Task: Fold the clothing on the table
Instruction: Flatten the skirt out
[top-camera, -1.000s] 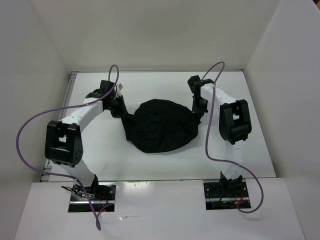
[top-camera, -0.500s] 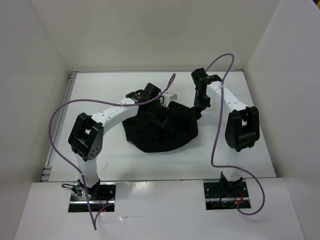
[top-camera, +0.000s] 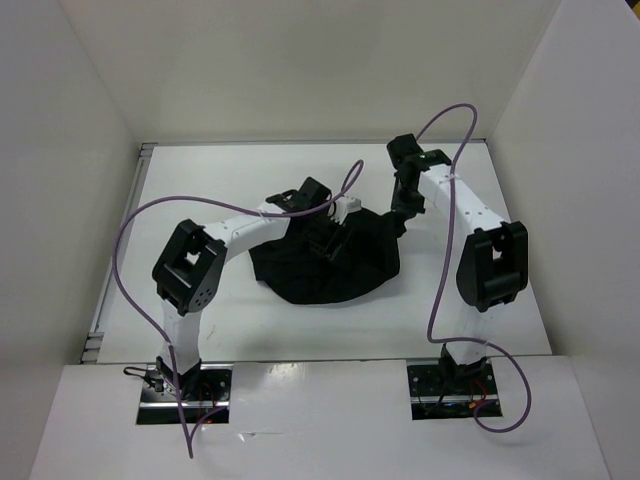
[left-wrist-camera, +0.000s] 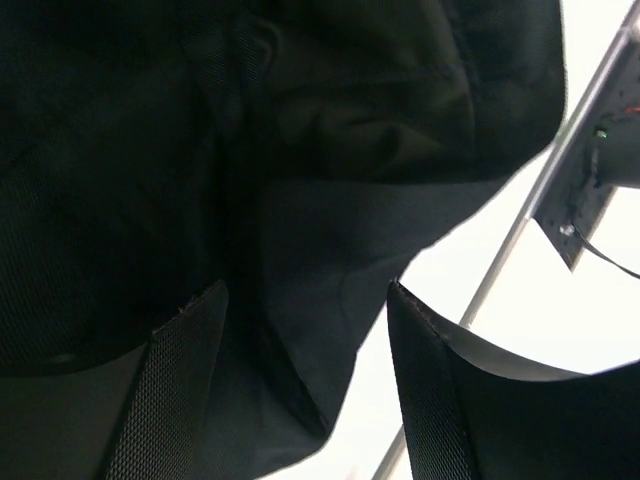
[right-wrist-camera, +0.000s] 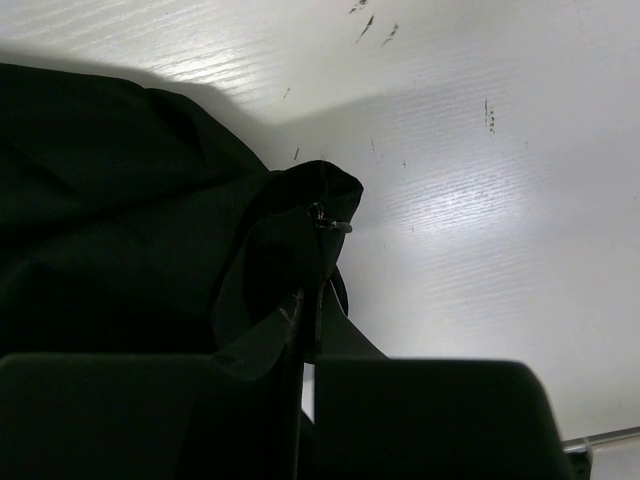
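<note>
The soft black fabric garment lies bunched on the flat white desk, between the two arms. Above its middle hangs the left tool, which a second ago was clamped at the left hem. Its jaws now stand wide apart and hold nothing, with loose cloth beneath. Judgement: the left flap still lies at the left, so the first fold is not yet laid. Farther back, the right tool stays pinched tight on the far right corner.

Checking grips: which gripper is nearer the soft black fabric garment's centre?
Left. Left gripper hangs open over the middle of the black garment; right gripper pinches its far-right edge.
</note>
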